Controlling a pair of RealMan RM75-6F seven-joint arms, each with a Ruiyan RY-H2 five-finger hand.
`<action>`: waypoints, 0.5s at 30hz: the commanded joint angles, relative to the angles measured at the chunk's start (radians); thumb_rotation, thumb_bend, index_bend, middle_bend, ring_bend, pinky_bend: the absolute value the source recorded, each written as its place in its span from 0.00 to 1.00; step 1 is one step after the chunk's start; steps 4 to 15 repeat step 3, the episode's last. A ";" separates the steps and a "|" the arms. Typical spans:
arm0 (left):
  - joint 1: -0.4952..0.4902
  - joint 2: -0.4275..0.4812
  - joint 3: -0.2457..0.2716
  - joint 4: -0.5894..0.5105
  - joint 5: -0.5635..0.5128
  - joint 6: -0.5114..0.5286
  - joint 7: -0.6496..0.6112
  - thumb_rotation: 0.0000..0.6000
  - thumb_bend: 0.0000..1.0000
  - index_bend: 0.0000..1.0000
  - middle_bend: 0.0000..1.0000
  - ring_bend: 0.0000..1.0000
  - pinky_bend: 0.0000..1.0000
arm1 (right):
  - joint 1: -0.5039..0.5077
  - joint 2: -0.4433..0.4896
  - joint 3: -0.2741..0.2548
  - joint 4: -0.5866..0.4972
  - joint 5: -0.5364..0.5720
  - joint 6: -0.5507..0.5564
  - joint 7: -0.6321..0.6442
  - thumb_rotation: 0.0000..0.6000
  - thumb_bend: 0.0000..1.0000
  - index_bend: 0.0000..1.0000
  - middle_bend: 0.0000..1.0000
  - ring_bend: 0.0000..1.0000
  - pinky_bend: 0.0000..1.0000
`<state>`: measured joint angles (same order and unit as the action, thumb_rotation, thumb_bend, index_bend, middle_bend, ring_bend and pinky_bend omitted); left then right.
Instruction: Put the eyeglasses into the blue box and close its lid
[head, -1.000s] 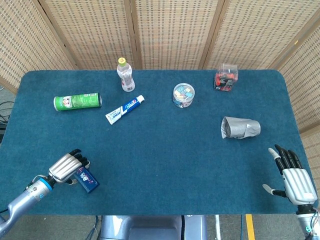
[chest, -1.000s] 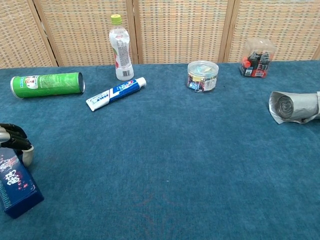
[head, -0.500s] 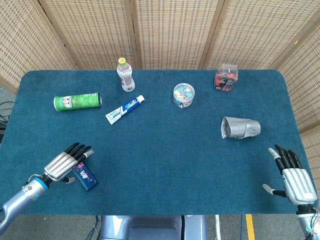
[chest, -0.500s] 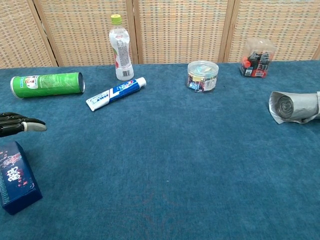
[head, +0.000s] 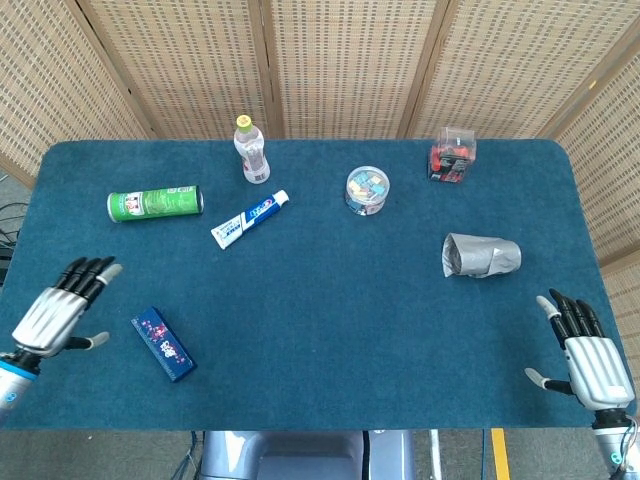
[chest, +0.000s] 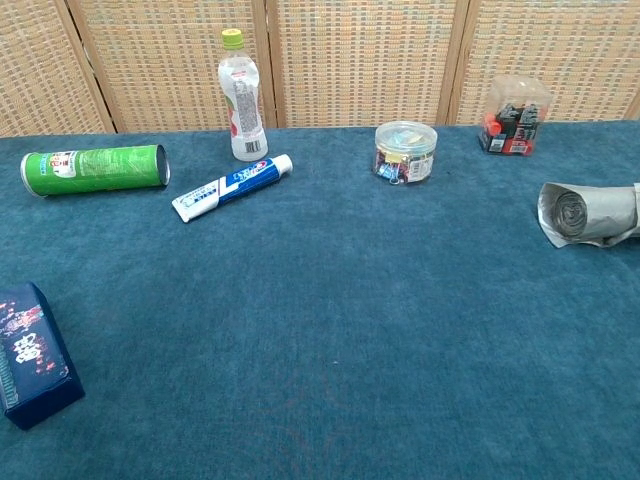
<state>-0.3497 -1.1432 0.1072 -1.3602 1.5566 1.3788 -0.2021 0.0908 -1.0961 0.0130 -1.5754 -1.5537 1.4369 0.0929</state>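
The blue box (head: 164, 344) lies flat near the table's front left, its lid closed; the chest view has the blue box (chest: 30, 352) at its lower left. No eyeglasses are visible in either view. My left hand (head: 60, 310) hovers at the left table edge, clear of the box, fingers spread and empty. Over the front right corner my right hand (head: 584, 358) is open too, holding nothing. Neither hand appears in the chest view.
A green can (head: 155, 203) lies on its side at the left, with a toothpaste tube (head: 250, 219) and an upright bottle (head: 251, 150) nearby. A round clear tub (head: 366, 190), a clear container (head: 452, 154) and a grey roll (head: 480, 256) sit further right.
My left hand let go of the blue box and drew back leftward to the table edge. The box stays lying flat. My right hand has not moved.
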 joint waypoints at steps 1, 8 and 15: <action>0.096 0.000 -0.090 -0.071 -0.171 0.074 0.050 1.00 0.09 0.00 0.00 0.00 0.00 | 0.000 -0.001 0.001 0.001 0.000 0.001 0.000 1.00 0.00 0.00 0.00 0.00 0.00; 0.113 -0.003 -0.107 -0.084 -0.208 0.084 0.063 1.00 0.09 0.00 0.00 0.00 0.00 | -0.001 -0.002 0.001 0.001 0.000 0.003 0.001 1.00 0.00 0.00 0.00 0.00 0.00; 0.113 -0.003 -0.107 -0.084 -0.208 0.084 0.063 1.00 0.09 0.00 0.00 0.00 0.00 | -0.001 -0.002 0.001 0.001 0.000 0.003 0.001 1.00 0.00 0.00 0.00 0.00 0.00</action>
